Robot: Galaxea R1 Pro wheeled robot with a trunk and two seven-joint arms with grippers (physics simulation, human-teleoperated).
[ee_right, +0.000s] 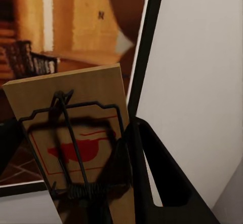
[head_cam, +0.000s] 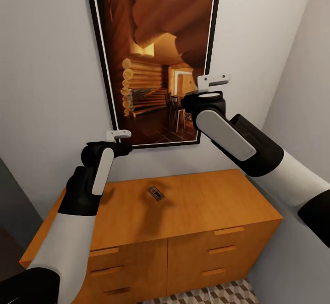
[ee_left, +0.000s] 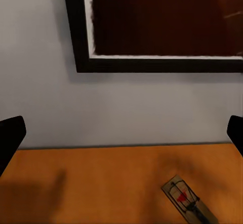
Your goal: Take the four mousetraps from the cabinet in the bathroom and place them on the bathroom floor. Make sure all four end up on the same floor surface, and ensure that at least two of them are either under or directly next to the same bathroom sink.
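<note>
While right jaws grip mousetrap [ee_right: 76,148] | left jaws spread | second mousetrap [head_cam: 155,193] atop cabinet [head_cam: 220,212]

Head camera high, looking down over cabinet [head_cam: 192,207] toward wall painting [head_cam: 153,61]. Left wrist camera close above cabinet top, facing wall, sharing painting's lower frame, mousetrap [ee_left: 188,200]. Right wrist camera right against painting.

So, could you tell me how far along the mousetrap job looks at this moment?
Nothing visibly done: the strip of bathroom floor in view holds no trap. In hand: the right gripper, raised before the framed picture, is shut on a mousetrap. The left gripper is open over the cabinet, where another mousetrap lies on top. Both must still go down by a sink; the other two aren't visible.
</note>
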